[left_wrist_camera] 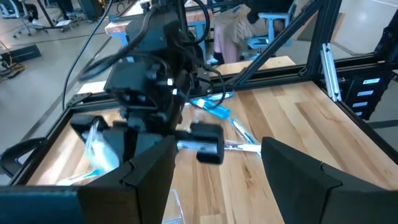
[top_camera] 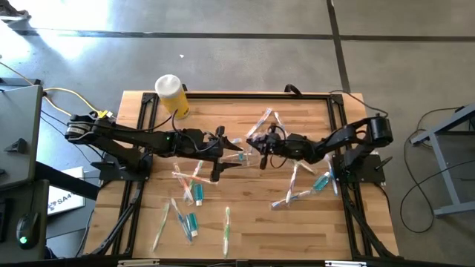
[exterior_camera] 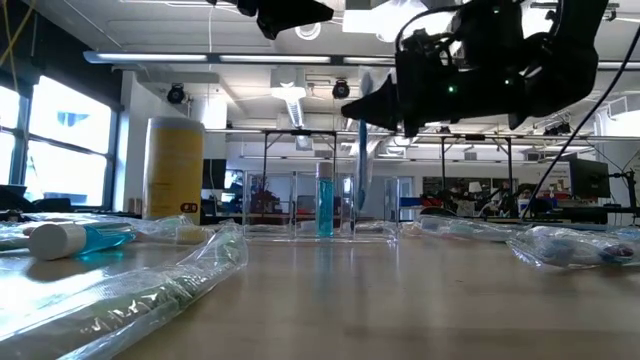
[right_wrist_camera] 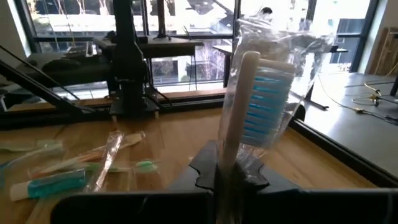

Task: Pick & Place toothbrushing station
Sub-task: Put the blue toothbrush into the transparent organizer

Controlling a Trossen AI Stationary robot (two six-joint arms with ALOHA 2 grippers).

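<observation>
My right gripper [right_wrist_camera: 225, 177] is shut on a toothbrush [right_wrist_camera: 252, 106] with blue bristles in a clear wrapper, level above the table's middle [top_camera: 261, 152]. The clear container [exterior_camera: 322, 215] stands on the table with a blue tube upright inside it. The brush's lower part [exterior_camera: 361, 170] runs down beside the container. My left gripper [left_wrist_camera: 217, 180] hangs open and high above the table [top_camera: 225, 152], facing the right arm, with nothing between its fingers. Several wrapped toothbrushes [top_camera: 226, 230] and teal-ended tubes [top_camera: 191, 222] lie flat on the wood. My right gripper pinches the wrapped toothbrush's handle [right_wrist_camera: 227, 152] between its two shut fingers, below the bristle head [right_wrist_camera: 267, 99]. The fingers come in level from the table's right and lie across the brush. The brush stands upright, head up. Whether its lower end touches the container I cannot tell.
A yellow bottle [top_camera: 172, 95] with a white cap stands at the far left edge. More wrapped brushes lie at the far middle [top_camera: 267, 122] and near right [top_camera: 297, 194]. A tube [exterior_camera: 75, 240] and wrappers [exterior_camera: 150, 290] lie close to the low camera. Black frame rails [top_camera: 237, 94] border the table.
</observation>
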